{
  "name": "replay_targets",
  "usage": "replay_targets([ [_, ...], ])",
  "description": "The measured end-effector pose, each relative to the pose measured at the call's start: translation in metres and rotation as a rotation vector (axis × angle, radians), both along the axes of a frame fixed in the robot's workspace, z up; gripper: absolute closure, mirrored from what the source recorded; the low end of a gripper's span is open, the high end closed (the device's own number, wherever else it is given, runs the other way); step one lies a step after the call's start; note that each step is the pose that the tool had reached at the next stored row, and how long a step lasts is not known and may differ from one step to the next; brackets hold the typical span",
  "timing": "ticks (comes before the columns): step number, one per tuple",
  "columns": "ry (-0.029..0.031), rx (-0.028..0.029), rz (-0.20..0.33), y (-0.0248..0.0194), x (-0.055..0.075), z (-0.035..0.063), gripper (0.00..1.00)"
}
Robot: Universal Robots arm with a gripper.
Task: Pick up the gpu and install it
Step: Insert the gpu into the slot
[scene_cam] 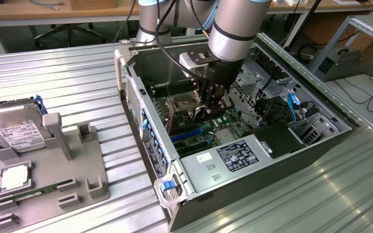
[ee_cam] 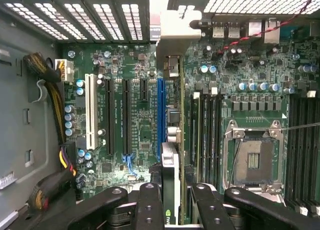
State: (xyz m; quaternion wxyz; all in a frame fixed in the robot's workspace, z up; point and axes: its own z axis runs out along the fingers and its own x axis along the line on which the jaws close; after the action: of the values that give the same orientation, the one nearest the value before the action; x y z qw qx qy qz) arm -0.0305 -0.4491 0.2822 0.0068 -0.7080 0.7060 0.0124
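**Holding the gpu on edge above the motherboard slots**

The gpu is seen pinched between the fingers of the claw. It is carried edge-down inside the open computer case, with its pale metal bracket turned toward the perforated rear wall. It is lined up just beside the long blue slot of the motherboard. Whether its connector edge is already touching a slot cannot be told.

The card is judged light and stiff yet fragile. A thin board like this is best gripped across its flat faces near the upper edge, as here, and never by the connector edge or components. Little squeeze is needed, but a tilt could be punished by bent contacts.

Outside the case, a hard drive and a memory stick are seen lying at a grey holder on the counter.
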Motion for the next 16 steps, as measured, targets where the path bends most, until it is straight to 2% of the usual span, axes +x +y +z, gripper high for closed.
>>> replay_targets([
  [2,0.0001,-0.0001,0.000,-0.0014,-0.001,-0.0001,0.73],
  [3,0.0000,0.0000,0.000,-0.0038,-0.001,-0.0002,0.73],
  [6,0.0000,-0.0001,0.000,-0.0072,-0.001,-0.0002,0.73],
  [12,-0.0001,-0.0001,0.000,-0.0074,-0.012,-0.0007,0.73],
  [16,-0.0001,-0.0001,0.000,-0.0102,-0.013,-0.0007,0.73],
])
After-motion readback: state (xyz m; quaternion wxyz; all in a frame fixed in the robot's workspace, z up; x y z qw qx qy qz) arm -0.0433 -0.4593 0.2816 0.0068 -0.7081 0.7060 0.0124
